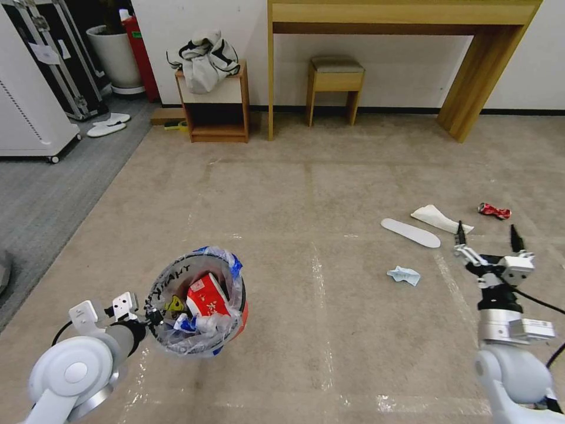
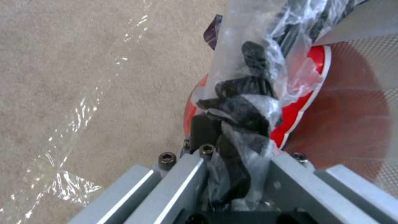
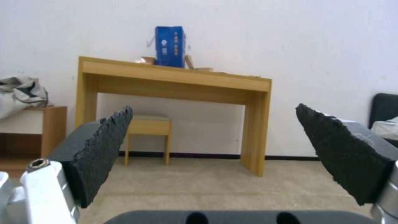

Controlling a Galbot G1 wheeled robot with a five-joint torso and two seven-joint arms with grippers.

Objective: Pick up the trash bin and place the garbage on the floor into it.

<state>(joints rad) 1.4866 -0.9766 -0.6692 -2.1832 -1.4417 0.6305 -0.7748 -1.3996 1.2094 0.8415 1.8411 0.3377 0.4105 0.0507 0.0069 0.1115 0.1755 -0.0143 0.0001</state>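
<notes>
- The left end effector [image 1: 154,316], lower left in the head view, was clamped on the red trash bin [image 1: 199,302] rim and bag.
- The right end effector [image 1: 487,240] hung wide open and empty beside a blue-white wrapper [image 1: 404,275] on the floor [image 1: 329,194].
- That wrapper looked light and crumpled; pinching its raised fold seemed best.

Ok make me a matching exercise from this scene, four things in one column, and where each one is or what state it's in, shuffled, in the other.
Things:
1. red-and-white carton
2. crushed red can
3. right gripper
4. left gripper

Places or states:
A. open, holding nothing
B. inside the trash bin
C. shut on the bin's bagged rim
D. on the carpet, far right, beyond the white slipper

Pairs: 1-B, 2-D, 3-A, 4-C
</notes>
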